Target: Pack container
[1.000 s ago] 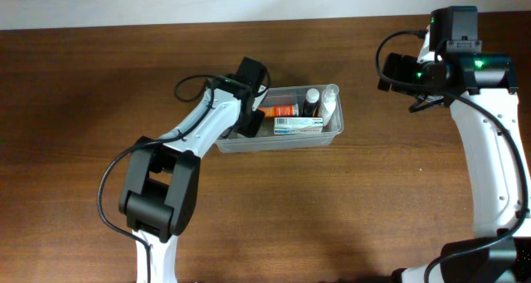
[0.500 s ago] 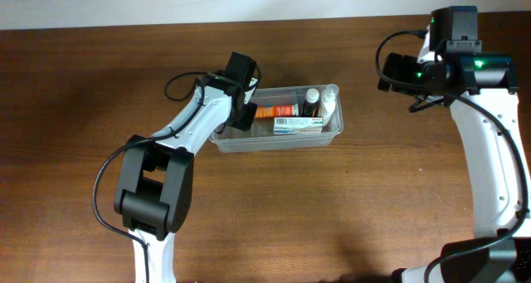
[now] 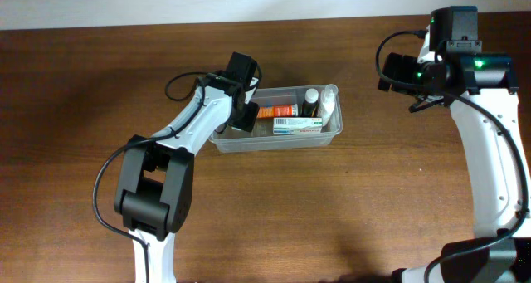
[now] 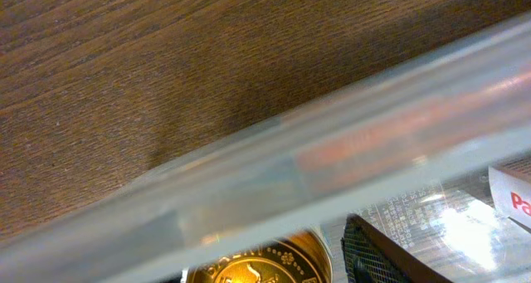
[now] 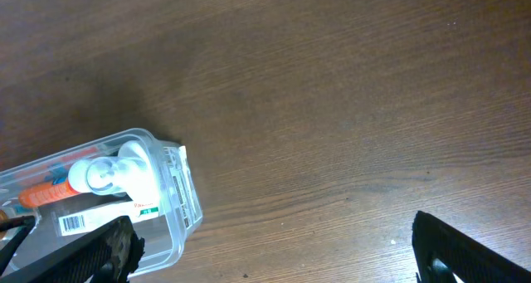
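The clear plastic container (image 3: 279,145) stands at mid-table and holds an orange tube (image 3: 275,111), a white box (image 3: 297,126), a dark bottle (image 3: 311,98) and a white bottle (image 3: 330,100). My left gripper (image 3: 244,117) hangs at the container's left end, reaching in over the rim. In the left wrist view the rim (image 4: 332,150) crosses the frame, and a round gold tin (image 4: 257,265) lies loose just behind it. My right gripper (image 5: 274,250) is wide open and empty, high over bare table to the right of the container (image 5: 178,225).
The table is dark brown wood (image 3: 348,208). A pale wall runs along the table's far edge (image 3: 166,5). The right arm (image 3: 489,150) stands along the right side.
My left gripper has stayed at the container's left end and opened wider. The right arm has not moved.
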